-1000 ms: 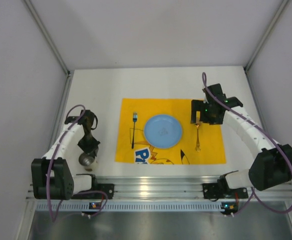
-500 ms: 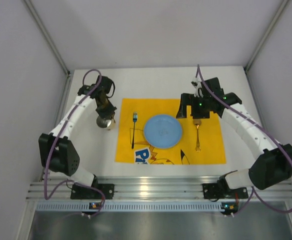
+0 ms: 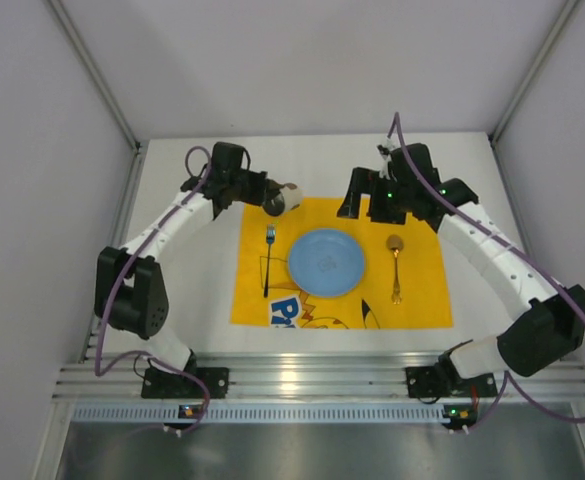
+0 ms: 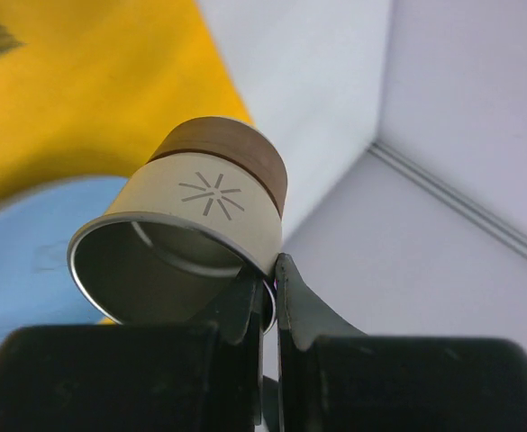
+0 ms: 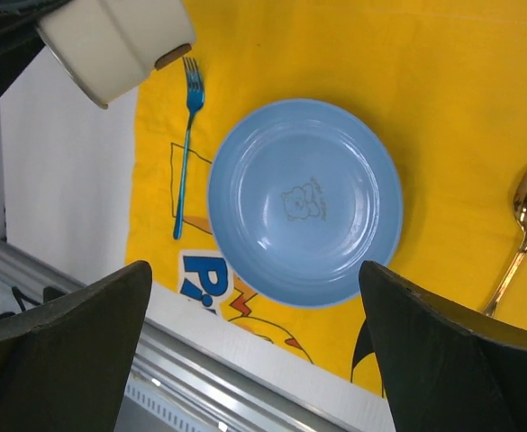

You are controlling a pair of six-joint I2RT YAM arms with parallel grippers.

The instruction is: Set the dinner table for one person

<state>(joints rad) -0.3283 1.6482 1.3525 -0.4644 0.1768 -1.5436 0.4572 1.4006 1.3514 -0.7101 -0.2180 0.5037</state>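
On the white dinner table (image 3: 192, 290) lies a yellow cartoon placemat (image 3: 427, 290). On it sit a blue plate (image 3: 327, 262), a blue fork (image 3: 268, 260) to its left and a gold spoon (image 3: 395, 268) to its right. My left gripper (image 3: 269, 200) is shut on the rim of a cream cup with a brown base (image 3: 289, 197), held tilted in the air over the mat's far left corner. The cup takes up the middle of the left wrist view (image 4: 186, 243). My right gripper (image 3: 360, 205) is open and empty above the mat's far edge, with the plate (image 5: 304, 202) between its fingers in its wrist view.
Grey wall panels (image 3: 32, 150) close in the table on the left, right and back. A ridged aluminium rail (image 3: 302, 375) runs along the near edge. The fork (image 5: 186, 153), the spoon (image 5: 524, 225) and the held cup (image 5: 110, 40) also show in the right wrist view.
My left arm has carried the cup from the table's near left, up and rightward to the mat's far left corner. My right gripper has left the spoon and moved left and away.
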